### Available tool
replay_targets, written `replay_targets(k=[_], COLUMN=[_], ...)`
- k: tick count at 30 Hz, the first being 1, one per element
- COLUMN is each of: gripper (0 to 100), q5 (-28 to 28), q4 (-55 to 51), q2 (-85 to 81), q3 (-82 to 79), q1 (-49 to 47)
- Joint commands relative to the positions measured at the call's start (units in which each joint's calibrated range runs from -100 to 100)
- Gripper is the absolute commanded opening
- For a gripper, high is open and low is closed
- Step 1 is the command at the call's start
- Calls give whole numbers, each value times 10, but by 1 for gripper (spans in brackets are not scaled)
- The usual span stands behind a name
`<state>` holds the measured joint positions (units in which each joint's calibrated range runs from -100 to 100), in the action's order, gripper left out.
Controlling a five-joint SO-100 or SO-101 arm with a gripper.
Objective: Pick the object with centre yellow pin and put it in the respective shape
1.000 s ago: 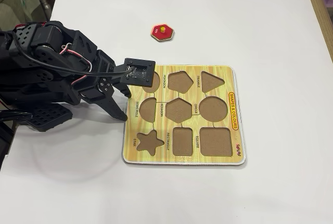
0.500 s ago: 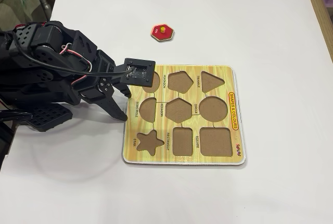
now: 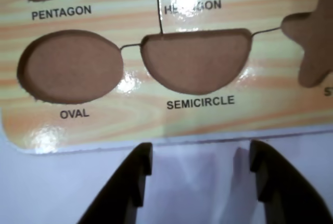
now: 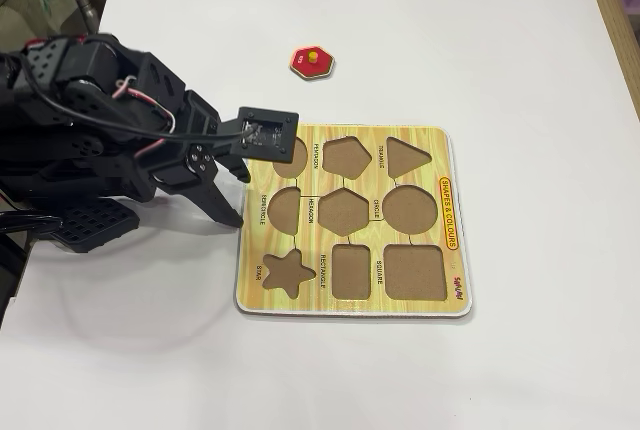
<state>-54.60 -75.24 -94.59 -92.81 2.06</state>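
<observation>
The small flat red hexagonal wooden piece with a yellow knob in its centre (image 4: 313,62) lies alone on the white worktop (image 4: 480,40), beyond the top edge of the yellow wood-grain puzzle board (image 4: 440,165) in the fixed view and well apart from the arm. The board holds 9 brown cutouts, all of them bare; the hexagon-shaped recess labelled HEXAGON (image 4: 343,211) sits in the middle of the grid, between the semicircle cutout and the round circle cutout. The black robot arm (image 4: 90,130) reaches in from the left of the fixed view, its small square camera block hanging over the board's upper left corner, above the oval cutout. The claw (image 4: 232,200) points down at the worktop just beside the board's left edge. In the wrist view the claw (image 3: 200,164) stands wide apart with nothing between its 2 dark fingers (image 3: 132,182), only white worktop showing in the gap. Past the fingertips that view shows the board's edge, the oval recess (image 3: 70,66) and the semicircle recess (image 3: 195,60) with their printed labels, and part of the star recess (image 3: 312,41) at the right.
</observation>
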Motion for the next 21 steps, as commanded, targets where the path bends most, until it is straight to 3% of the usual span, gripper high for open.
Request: replay_targets(k=[1,11,21], gripper=[21,21,21], q5=[-2,5,2], q4=[-8,-11,-135], q2=[89,417,635], q3=[124,428,680], q1=[-6,-13,-176])
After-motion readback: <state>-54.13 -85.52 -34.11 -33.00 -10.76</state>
